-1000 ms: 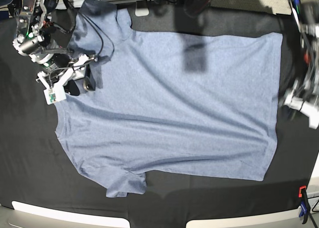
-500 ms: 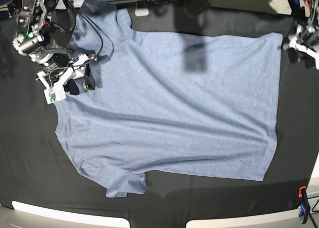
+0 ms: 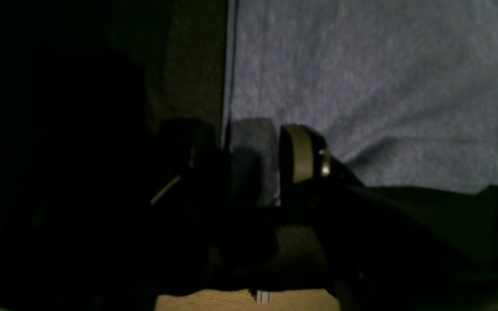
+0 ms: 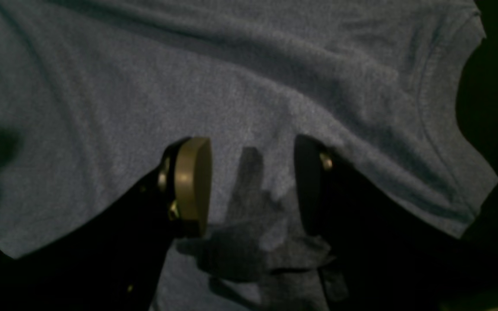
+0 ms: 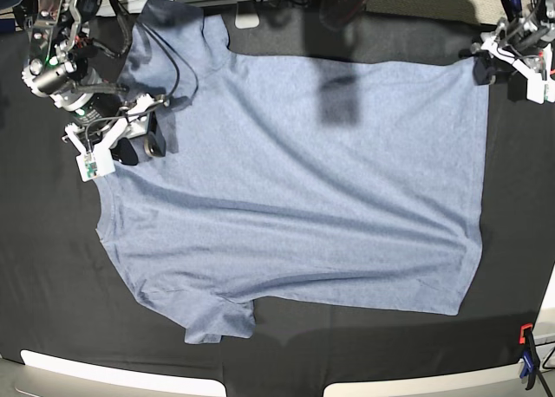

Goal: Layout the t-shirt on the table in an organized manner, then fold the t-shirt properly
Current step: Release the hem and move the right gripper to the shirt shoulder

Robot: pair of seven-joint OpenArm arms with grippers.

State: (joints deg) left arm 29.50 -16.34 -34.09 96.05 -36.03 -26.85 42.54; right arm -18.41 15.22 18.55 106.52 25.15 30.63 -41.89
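Looking at the base view, the t-shirt lies flat across the middle of the bench, plain side up, no lettering showing. Its long axis runs left–right in the frame: collar and shoulders at the left, hem down the right edge. One sleeve points to the upper left, the other to the lower left, that one slightly curled under.

Your right hand sits at the upper left, over the shoulder/collar area. In its wrist view the fingers stand apart with bare fabric between them — released, gripping nothing, hovering well above the cloth.

Your left hand is at the upper right, at the hem corner. Its wrist view shows the shirt's edge running between the two fingers, one over the dark bench cloth and one over the fabric — spread, not clenched. Can't tell whether the tips touch the cloth; that view is dark.

My read on the placement: both hands are on the same long side of the shirt, one at each end, which looks like a setup for pinching that edge and carrying it over lengthwise. Layout looks mostly done; the fold hasn't started. Watch the curled lower-left sleeve — it may bunch.
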